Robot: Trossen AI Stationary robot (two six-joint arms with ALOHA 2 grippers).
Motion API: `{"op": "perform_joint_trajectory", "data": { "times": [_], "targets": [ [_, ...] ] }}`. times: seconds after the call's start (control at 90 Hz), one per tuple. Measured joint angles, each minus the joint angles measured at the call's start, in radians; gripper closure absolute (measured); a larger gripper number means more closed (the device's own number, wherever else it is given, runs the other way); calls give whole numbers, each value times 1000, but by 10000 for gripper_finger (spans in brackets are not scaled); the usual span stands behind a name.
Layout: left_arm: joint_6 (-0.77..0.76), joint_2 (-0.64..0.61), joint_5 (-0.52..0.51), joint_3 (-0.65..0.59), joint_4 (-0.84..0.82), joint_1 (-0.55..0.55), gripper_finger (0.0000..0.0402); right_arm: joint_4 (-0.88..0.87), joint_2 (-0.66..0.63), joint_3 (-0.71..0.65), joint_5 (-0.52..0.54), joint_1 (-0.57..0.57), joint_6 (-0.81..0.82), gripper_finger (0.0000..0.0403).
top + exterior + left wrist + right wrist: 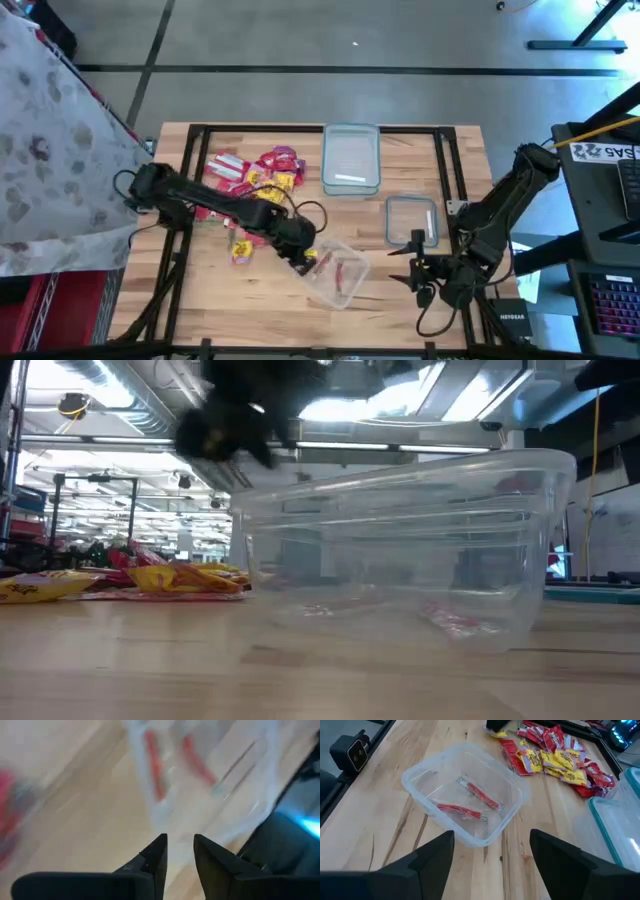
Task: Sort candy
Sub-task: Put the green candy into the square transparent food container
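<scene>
The candy lies in a heap (255,175) of red and yellow packets at the table's far left, also seen in the right wrist view (555,755). One yellow packet (240,250) lies apart, nearer the front. A clear tub (335,272) stands near the front centre, with two red packets (479,795) flat on its floor. My left gripper (180,852) hangs just left of the tub, above the table. Its fingers are a narrow gap apart with nothing between them. My right gripper (492,862) stands wide open and empty to the tub's right.
A clear container with a teal rim (352,158) stands at the far centre. A second clear piece (412,220) lies right of centre, close to my right gripper. Dark frame rails (445,170) run along the table's sides and far edge.
</scene>
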Motion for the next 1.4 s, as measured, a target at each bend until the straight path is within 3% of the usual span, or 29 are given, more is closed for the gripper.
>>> {"op": "perform_joint_trajectory", "data": {
  "times": [0.167,0.278,0.4,0.667,0.889,1.0,1.4],
  "targets": [
    [42,-34,-14,1,-468,-66,323,3,0,0,0,0,0,155],
    [70,-31,-127,-16,-710,-102,323,4,0,0,1,0,0,155],
    [75,-42,-158,-112,-645,-88,323,6,0,0,19,0,2,155],
    [204,-41,-118,-352,-616,14,323,5,0,0,24,0,2,155],
    [368,-40,-183,-473,-480,94,323,3,0,0,33,0,0,155],
    [378,-40,-188,-526,-465,148,319,3,0,0,34,0,1,155],
    [479,-40,-188,-640,-335,250,236,4,0,0,31,0,3,155]
  ]
}}
